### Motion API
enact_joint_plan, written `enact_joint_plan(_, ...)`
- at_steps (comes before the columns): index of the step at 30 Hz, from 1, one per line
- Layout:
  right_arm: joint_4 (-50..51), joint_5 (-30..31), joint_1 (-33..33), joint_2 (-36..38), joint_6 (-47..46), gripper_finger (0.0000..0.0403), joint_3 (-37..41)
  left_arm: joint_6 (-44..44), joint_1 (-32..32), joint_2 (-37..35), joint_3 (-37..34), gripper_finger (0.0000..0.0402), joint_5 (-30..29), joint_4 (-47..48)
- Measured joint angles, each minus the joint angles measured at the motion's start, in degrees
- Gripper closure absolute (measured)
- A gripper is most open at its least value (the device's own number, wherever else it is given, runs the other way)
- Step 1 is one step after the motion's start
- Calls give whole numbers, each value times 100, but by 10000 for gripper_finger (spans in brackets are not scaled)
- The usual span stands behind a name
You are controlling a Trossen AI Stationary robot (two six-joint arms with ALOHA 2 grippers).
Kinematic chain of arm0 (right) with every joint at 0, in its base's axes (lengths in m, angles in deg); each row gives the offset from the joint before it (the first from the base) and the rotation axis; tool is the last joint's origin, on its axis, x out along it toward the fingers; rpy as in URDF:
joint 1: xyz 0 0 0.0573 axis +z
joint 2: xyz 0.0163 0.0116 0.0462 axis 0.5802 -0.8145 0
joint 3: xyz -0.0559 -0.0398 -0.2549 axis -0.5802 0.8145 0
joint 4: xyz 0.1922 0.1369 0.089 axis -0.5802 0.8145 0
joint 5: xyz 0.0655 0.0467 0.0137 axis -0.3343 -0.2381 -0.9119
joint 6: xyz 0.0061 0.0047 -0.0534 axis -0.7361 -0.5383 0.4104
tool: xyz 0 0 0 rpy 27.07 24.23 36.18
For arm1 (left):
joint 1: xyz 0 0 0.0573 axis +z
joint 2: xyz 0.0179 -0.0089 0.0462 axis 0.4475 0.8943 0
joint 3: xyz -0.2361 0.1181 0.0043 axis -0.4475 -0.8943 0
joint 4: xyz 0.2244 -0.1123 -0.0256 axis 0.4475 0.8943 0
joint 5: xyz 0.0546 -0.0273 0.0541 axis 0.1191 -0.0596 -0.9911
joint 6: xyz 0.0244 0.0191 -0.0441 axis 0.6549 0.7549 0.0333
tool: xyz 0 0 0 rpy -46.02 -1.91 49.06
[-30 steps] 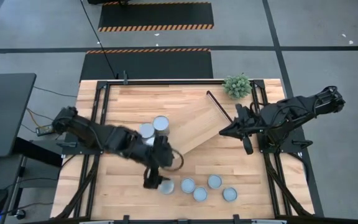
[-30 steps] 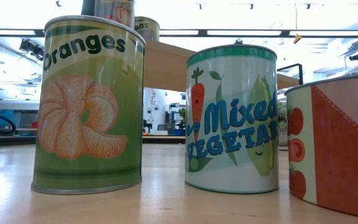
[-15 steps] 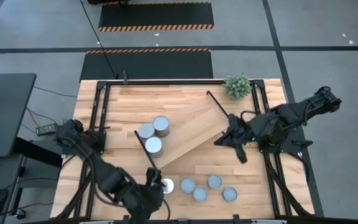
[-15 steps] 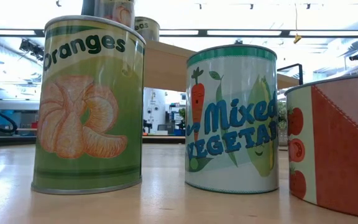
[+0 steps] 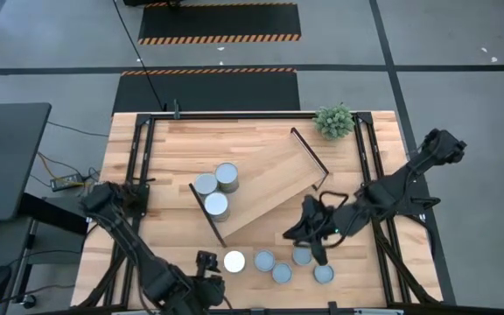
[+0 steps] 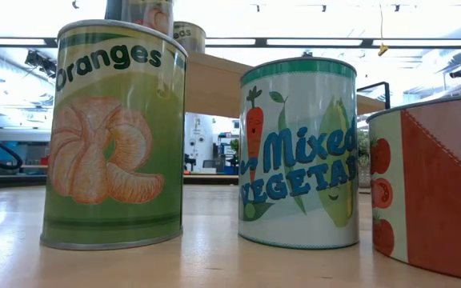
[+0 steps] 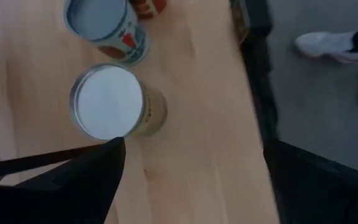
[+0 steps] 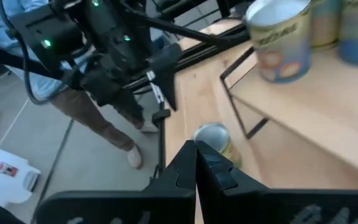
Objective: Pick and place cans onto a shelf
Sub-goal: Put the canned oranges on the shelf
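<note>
Overhead, the left gripper point(image 5: 206, 262) sits at the near edge of the table point(image 5: 169, 144), just left of a white-topped can point(image 5: 234, 261) and not touching it. Its wrist camera shows both dark fingers point(image 7: 98, 163) spread wide apart with nothing between them, the white-topped can point(image 7: 109, 102) standing beyond them on bare wood and a second can with a red label point(image 7: 106, 25) next to it. A person's white shoe point(image 7: 323, 45) shows on the floor past the table edge.

Further back, three cans point(image 5: 215, 187) stand in a cluster on the left end of the shelf point(image 5: 265, 179), which lies slantwise across the tabletop. Four more cans point(image 5: 280, 272) stand in a loose row on the table near the front edge, right of the white-topped one.

The right gripper point(image 5: 316, 248) hangs just beside the can point(image 5: 301, 256) third along that row; its fingers look pressed together in the wrist camera, holding nothing. A small green plant point(image 5: 334, 121) stands at the far right corner.

At table height, an oranges can point(image 6: 114, 132), a mixed vegetables can point(image 6: 298, 152) and part of a tomato can point(image 6: 430, 188) fill the picture.
</note>
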Motion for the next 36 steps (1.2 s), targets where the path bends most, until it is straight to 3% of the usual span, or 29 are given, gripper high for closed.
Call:
enact_joint_plan(4,-255,38,144,-342,-368,398,0,63,288,327,-2,15,146,-9)
enact_joint_plan(13,-382,27,321,-702,-784,398,0,1073,1142,448,47,15,1242,-87)
enact_joint_plan(18,-162,83,437,-424,-921,398,0,1629,1376,446,48,15,1335,-187)
enact_joint_plan(25,-120,901,703,-208,-929,398,0,2154,1379,406,52,15,1411,-313)
enact_joint_plan(36,-76,891,700,-228,-955,398,-1,2904,1273,474,404,40,1219,-451)
